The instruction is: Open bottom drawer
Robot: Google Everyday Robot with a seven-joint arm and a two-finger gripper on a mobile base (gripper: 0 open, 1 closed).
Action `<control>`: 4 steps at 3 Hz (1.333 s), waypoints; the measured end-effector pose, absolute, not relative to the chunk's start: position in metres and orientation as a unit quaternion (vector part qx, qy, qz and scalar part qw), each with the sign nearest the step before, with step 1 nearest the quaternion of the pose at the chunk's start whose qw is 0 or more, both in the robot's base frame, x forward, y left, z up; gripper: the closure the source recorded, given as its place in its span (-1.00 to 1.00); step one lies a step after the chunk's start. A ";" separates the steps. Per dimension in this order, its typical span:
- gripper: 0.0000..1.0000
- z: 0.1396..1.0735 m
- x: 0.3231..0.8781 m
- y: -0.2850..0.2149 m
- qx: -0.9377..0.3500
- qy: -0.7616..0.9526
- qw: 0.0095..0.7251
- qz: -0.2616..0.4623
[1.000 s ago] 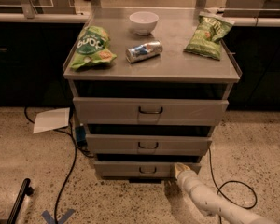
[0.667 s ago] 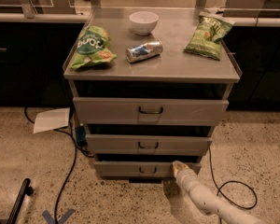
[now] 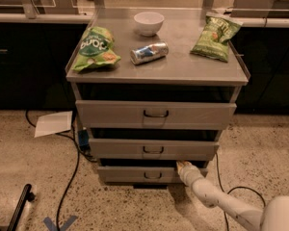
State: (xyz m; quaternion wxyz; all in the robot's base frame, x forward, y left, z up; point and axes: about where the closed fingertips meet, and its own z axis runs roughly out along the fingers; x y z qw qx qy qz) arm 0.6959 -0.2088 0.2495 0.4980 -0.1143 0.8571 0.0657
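The grey metal cabinet has three drawer fronts. The bottom drawer (image 3: 135,174) is the lowest front, with a small dark loop handle (image 3: 152,176). Above it are the middle drawer (image 3: 153,149) and the wider top drawer (image 3: 155,114). My white arm reaches in from the lower right. My gripper (image 3: 183,165) is at the top edge of the bottom drawer, to the right of its handle, with its tip in the dark gap under the middle drawer.
On the cabinet top (image 3: 183,66) lie a green chip bag (image 3: 96,48), a white bowl (image 3: 149,22), a can on its side (image 3: 149,53) and another green bag (image 3: 216,37). A paper sheet (image 3: 53,123) and black cables (image 3: 70,177) lie on the floor at the left.
My gripper has moved a little up and left, from the drawer's lower right to the top edge of the bottom drawer. The drawers look unmoved.
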 end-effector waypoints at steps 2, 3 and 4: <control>1.00 0.241 0.701 -0.213 -0.102 0.860 0.497 0.056; 1.00 0.232 0.709 -0.221 -0.089 0.863 0.495 0.041; 1.00 0.217 0.720 -0.229 -0.080 0.875 0.477 0.029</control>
